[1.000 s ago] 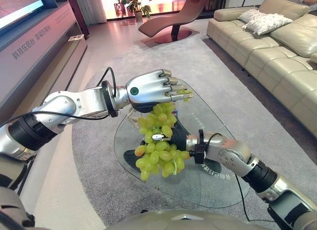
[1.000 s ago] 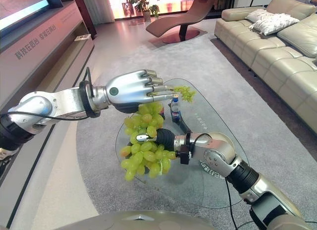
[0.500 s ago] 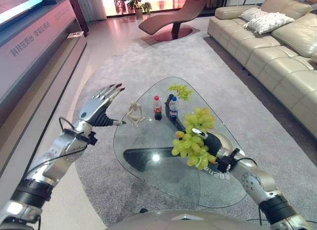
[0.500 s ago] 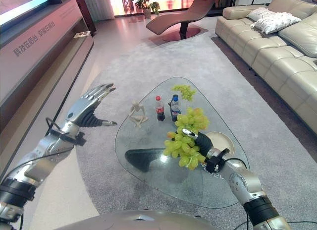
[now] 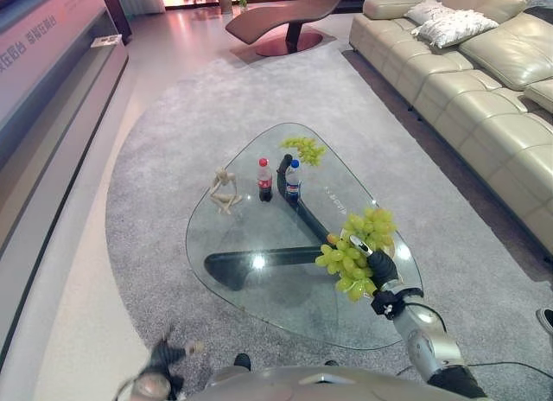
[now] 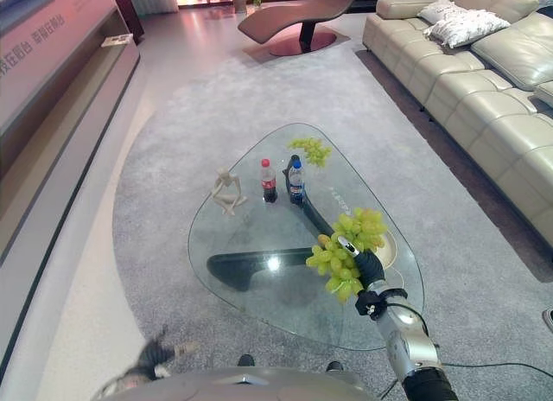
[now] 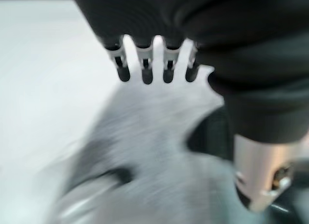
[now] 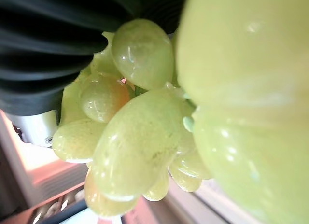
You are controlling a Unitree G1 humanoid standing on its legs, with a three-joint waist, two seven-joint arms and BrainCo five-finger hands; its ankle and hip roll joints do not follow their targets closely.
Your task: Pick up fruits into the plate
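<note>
Glossy grapes; clear glass table; sofa probably leather.

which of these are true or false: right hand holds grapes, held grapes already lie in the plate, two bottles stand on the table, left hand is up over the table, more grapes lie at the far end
1. The right hand holds a bunch of green grapes. True.
2. The held grapes already lie in the plate. False: they are still in the hand, above the glass table, beside the plate.
3. Two bottles stand on the table. True.
4. The left hand is raised over the table. False: it hangs low, off the table, fingers straight.
5. A smaller grape bunch lies at the table's far end. True.
</note>
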